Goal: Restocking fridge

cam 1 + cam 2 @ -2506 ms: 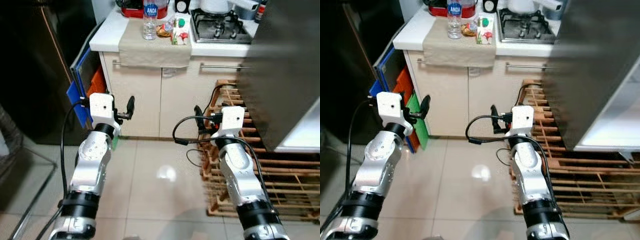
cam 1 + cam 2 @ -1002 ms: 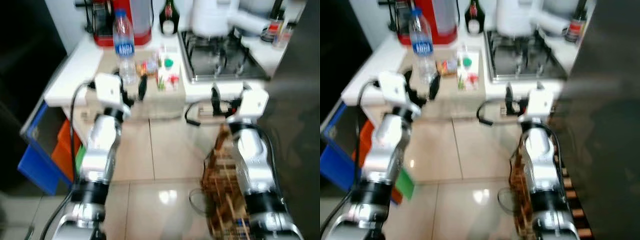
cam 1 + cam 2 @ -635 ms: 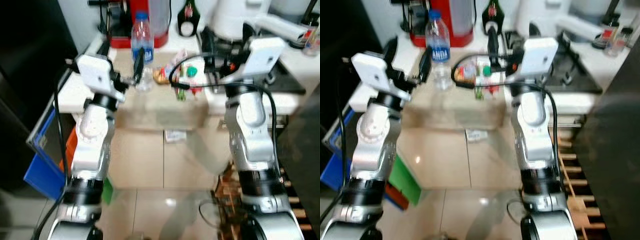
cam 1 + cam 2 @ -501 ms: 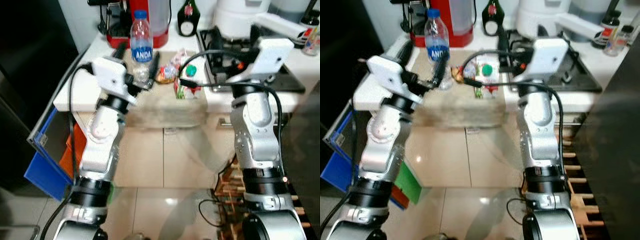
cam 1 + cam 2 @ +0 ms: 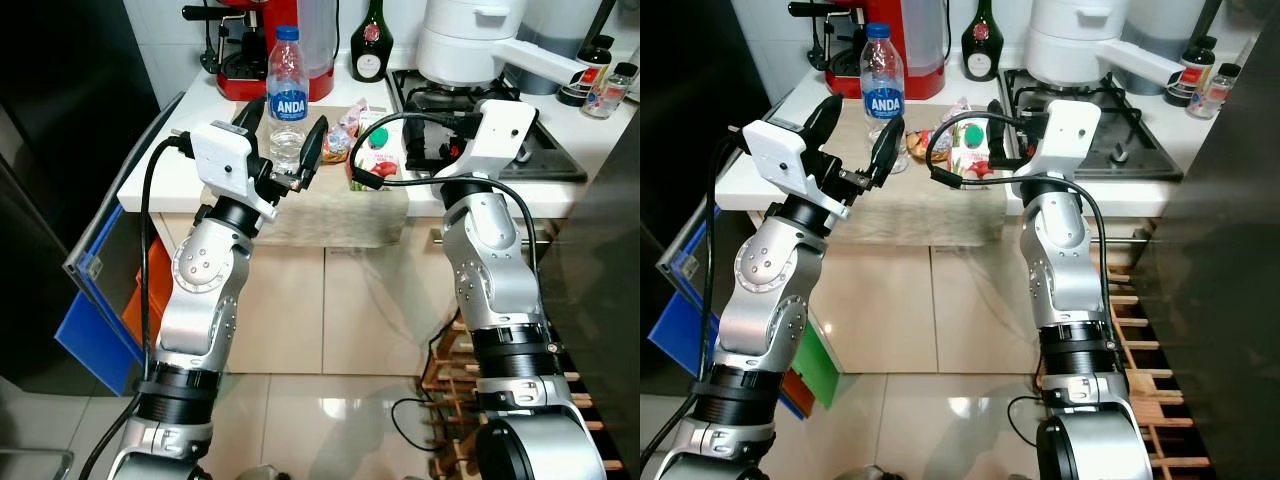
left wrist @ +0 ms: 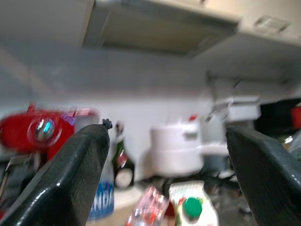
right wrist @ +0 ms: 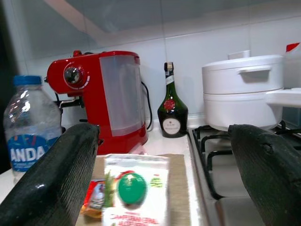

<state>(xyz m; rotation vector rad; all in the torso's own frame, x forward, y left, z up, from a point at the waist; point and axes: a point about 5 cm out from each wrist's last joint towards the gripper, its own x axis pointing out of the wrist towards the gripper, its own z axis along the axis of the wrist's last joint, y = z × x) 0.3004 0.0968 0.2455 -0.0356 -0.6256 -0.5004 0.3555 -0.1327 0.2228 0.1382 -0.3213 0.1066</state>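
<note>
A clear water bottle (image 5: 288, 85) with a blue ANDA label stands upright on a beige cloth (image 5: 330, 205) on the counter. Beside it lie a snack packet (image 5: 340, 140) and a juice carton (image 5: 378, 152) with a green cap. My left gripper (image 5: 283, 135) is open above counter height, just in front of the bottle and holding nothing; in the left wrist view the bottle (image 6: 101, 197) sits near one finger. My right gripper (image 5: 420, 140) is open, hovering close in front of the carton (image 7: 136, 188), empty.
A red coffee machine (image 5: 265, 40), a dark green bottle (image 5: 372, 45), a white pot (image 5: 460, 40) and a gas stove (image 5: 530, 150) crowd the counter's back. Blue and orange panels (image 5: 95, 330) lean at the left. A wooden rack (image 5: 580, 420) and a dark fridge door (image 5: 610, 250) stand right.
The camera has come closer to the counter and looks down on it. Both arms have risen further above counter level; the left gripper now sits by the bottle.
</note>
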